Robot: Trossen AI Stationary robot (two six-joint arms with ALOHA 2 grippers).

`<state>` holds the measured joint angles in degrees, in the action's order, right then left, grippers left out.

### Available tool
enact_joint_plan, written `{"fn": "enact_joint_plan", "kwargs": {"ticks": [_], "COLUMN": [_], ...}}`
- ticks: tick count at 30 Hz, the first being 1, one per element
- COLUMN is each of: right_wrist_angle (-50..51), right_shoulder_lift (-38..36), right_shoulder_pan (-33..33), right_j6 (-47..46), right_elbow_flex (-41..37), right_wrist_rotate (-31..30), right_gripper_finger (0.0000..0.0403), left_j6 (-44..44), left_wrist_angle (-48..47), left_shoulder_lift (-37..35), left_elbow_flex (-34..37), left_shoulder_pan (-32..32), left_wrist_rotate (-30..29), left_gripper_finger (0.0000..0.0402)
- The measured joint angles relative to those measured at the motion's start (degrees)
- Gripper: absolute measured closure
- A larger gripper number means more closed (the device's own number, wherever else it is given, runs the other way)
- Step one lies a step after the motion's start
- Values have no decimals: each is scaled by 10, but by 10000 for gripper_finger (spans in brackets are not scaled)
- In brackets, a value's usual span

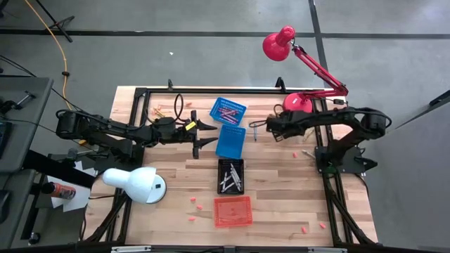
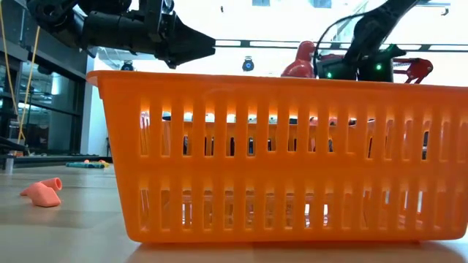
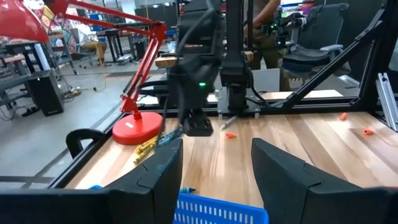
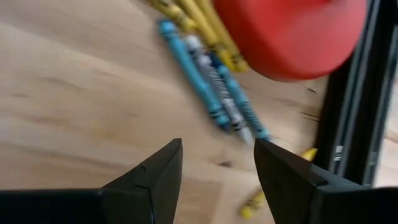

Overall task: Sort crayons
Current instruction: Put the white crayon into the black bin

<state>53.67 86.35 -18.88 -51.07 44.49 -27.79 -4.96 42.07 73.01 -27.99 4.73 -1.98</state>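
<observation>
Blue and yellow wax crayons [image 4: 211,74] lie loose on the wooden worktop [image 4: 74,112] beside the red lamp base [image 4: 292,31]. Right hand [image 4: 217,174] hovers above them, spread and empty. Thin, light, brittle sticks likely roll; pinch mid-length. Left hand [image 3: 217,174] waits spread over the blue baskets [image 1: 230,140].

Robotics lab, concrete floor [image 1: 211,49], metal-framed wooden table [image 1: 281,204], office chairs [image 3: 323,25], trailing cables [image 1: 49,31]

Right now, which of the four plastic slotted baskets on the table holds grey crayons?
The black basket, third in the row, between the lidless-looking plain blue basket and the empty orange basket; the far blue basket holds pink ones.
</observation>
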Motion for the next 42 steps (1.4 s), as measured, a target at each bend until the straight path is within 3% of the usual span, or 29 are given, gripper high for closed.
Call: {"fn": "enact_joint_plan", "kwargs": {"ticks": [4, 12, 15, 21, 26, 30, 42], "right_wrist_angle": [7, 6, 1, 2, 0, -19, -27], "right_shoulder_lift": [0, 0, 0, 0, 0, 0, 0], "right_shoulder_pan": [-42, -79, -89, -108, -125, -140, -181], "right_j6": [29, 96, 130, 177, 178, 219, 307], "right_elbow_flex": [-14, -23, -23, -23, -23, -23, -23], "right_wrist_rotate": [1, 25, 49, 72, 47, 90, 132], "right_gripper_finger": [245, 379, 399, 350, 301, 293, 292], "left_j6": [3, 4, 4, 4, 4, 4, 4], "left_wrist_angle": [-2, -2, -2, -3, -3, -3, -3], "left_shoulder_lift": [0, 0, 0, 0, 0, 0, 0], "left_elbow_flex": [0, 0, 0, 0, 0, 0, 0], "left_shoulder_pan": [-1, -1, -1, -1, -1, -1, -1], "left_wrist_rotate": [0, 0, 0, 0, 0, 0, 0], "left_gripper_finger": [224, 224, 224, 224, 224, 224, 224]}}
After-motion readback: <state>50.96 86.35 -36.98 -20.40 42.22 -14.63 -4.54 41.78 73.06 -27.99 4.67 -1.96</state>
